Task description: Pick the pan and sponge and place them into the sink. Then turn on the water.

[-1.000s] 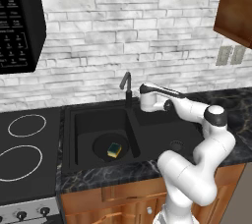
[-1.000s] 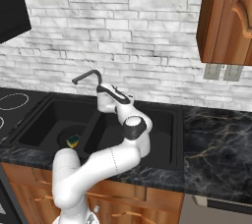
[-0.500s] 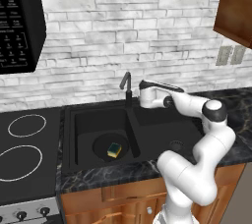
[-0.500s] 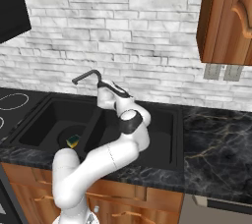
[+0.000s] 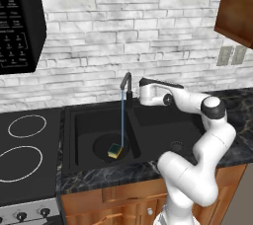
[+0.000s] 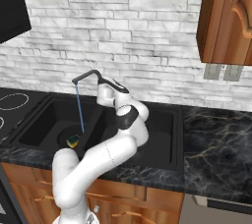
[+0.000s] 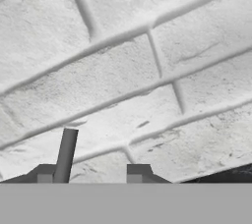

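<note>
Two dark fingertips [image 7: 91,173] frame your gripper [image 5: 140,93], which hovers beside the faucet [image 5: 126,85] at the back of the sink [image 5: 74,135], facing the white brick wall [image 7: 147,61]. A slim grey rod [image 7: 65,155] stands by the left fingertip in the hand view, probably the faucet handle, though the angle is too tight to be sure. The fingers are parted and not closed on anything; nothing sits plainly between them.

Water [image 5: 122,118] runs in a thin blue stream from the faucet spout straight down into the left basin. It lands at the sponge [image 5: 115,150], yellow with a green top, which lies on the round black pan [image 5: 101,145] resting on that basin's floor. The right basin sits under your arm's forearm. To the left of the sink, the stovetop [image 5: 24,155] shows its white-ringed burners, and the dark marble counter [image 6: 216,154] stretches to the right.
</note>
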Motion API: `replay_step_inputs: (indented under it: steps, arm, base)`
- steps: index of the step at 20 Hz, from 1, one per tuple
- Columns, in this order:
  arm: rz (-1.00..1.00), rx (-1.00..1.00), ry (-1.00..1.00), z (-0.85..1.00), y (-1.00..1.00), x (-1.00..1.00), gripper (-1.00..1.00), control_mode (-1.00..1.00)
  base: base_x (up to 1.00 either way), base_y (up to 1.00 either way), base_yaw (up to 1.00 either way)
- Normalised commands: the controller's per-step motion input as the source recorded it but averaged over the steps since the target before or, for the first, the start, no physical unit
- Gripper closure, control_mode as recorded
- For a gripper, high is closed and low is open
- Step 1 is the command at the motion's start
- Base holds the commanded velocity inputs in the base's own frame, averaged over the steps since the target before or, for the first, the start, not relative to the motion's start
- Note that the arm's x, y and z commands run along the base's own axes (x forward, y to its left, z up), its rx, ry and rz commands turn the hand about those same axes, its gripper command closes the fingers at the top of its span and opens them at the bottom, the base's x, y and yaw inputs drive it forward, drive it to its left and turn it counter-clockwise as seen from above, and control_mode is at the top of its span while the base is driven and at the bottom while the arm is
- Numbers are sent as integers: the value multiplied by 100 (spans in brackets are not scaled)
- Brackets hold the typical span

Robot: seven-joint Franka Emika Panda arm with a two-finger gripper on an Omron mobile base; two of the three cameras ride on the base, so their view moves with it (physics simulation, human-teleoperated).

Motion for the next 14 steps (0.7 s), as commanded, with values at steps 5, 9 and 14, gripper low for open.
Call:
replay_step_inputs:
  steps: [5,9,14]
  arm:
    - [-15,1,1,-31,0,-33,100,-100]
    - [-13,0,0,-32,0,-40,100,-100]
    - [-11,0,0,-30,0,-45,100,-100]
  base:
    - [0,0,0]
    - [0,0,0]
    - [0,0,0]
